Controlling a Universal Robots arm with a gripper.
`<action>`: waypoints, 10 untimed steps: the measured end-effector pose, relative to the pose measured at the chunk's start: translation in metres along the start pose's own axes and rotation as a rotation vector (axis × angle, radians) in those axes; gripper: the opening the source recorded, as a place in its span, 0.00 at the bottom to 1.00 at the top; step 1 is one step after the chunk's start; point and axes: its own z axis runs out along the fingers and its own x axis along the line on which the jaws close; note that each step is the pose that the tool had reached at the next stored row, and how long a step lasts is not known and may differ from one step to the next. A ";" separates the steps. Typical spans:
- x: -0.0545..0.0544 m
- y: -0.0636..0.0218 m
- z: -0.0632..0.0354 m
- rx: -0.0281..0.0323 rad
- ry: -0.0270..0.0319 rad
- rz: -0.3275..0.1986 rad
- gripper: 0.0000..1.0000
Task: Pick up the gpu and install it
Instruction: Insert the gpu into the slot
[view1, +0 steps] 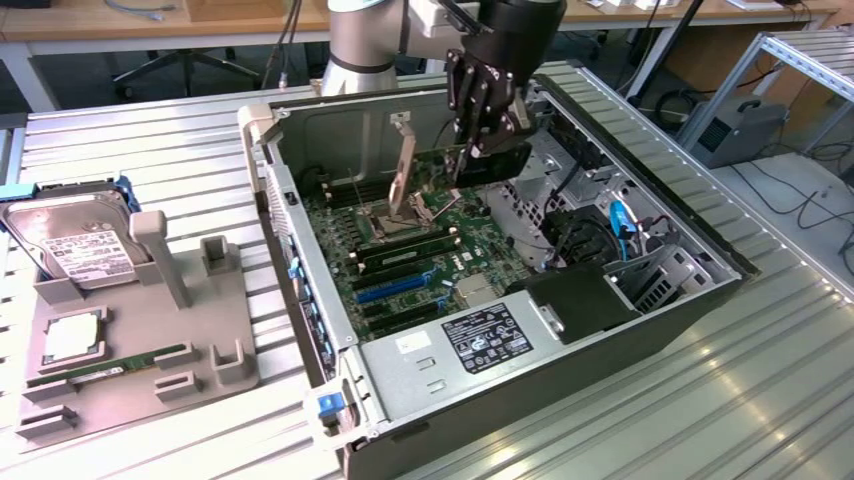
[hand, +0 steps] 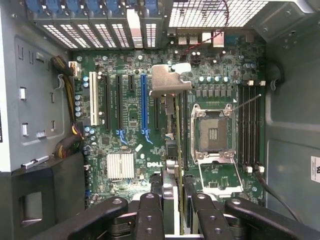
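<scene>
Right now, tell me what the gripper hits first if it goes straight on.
The gripper, jaws shut on the gpu, points down into the case. The card's lower edge would likely meet the motherboard first, near the slots beside the CPU socket; which slot is unclear.

seen edge-on, the gpu (hand: 172, 150) sits clamped between the black fingers (hand: 150, 215) of the claw (hand: 174, 212), its silver bracket (hand: 169, 80) hanging over the green motherboard (hand: 132, 120) between the blue slot (hand: 144, 102) and the open cpu socket (hand: 212, 134).
</scene>
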 end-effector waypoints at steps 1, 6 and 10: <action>0.001 0.0004 0.0002 0.0000 0.0000 0.000 0.27; 0.005 0.0022 0.0015 0.0000 0.0000 0.000 0.27; 0.007 0.0035 0.0024 0.0000 -0.0001 0.000 0.27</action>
